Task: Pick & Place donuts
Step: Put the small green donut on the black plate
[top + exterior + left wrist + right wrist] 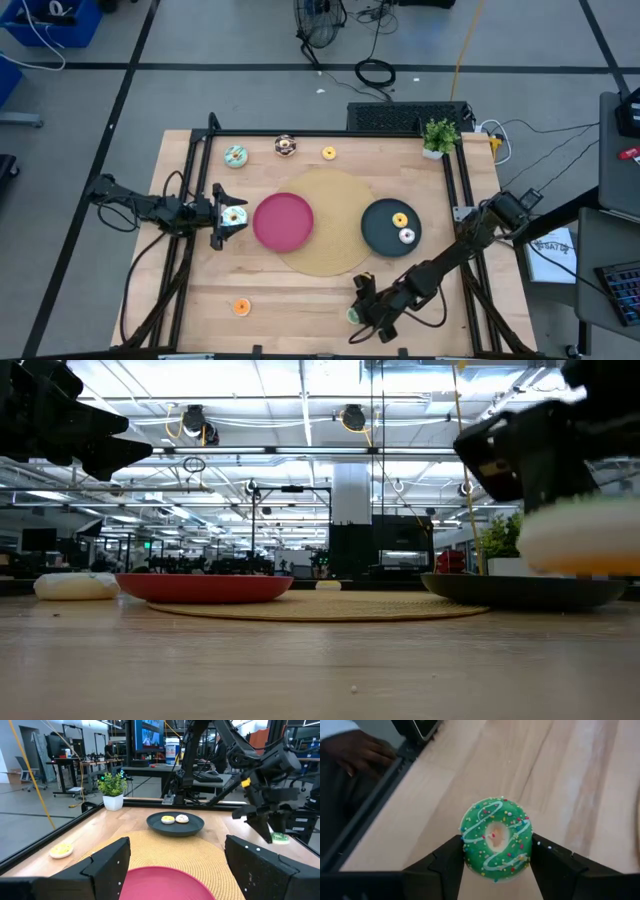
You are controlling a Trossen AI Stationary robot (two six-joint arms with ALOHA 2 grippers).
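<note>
Left gripper (232,216) sits just left of the pink plate (283,221), fingers spread wide well above a teal donut (234,216), not pinching it. Woven round mat (330,190) lies under both plates, on a pale wood table (300,290). Black plate (378,228) carries a yellow donut (400,220) and a white donut (407,236). Right gripper (496,862), near the front edge, squeezes a green donut (496,839) with sprinkles and white squiggles.
</note>
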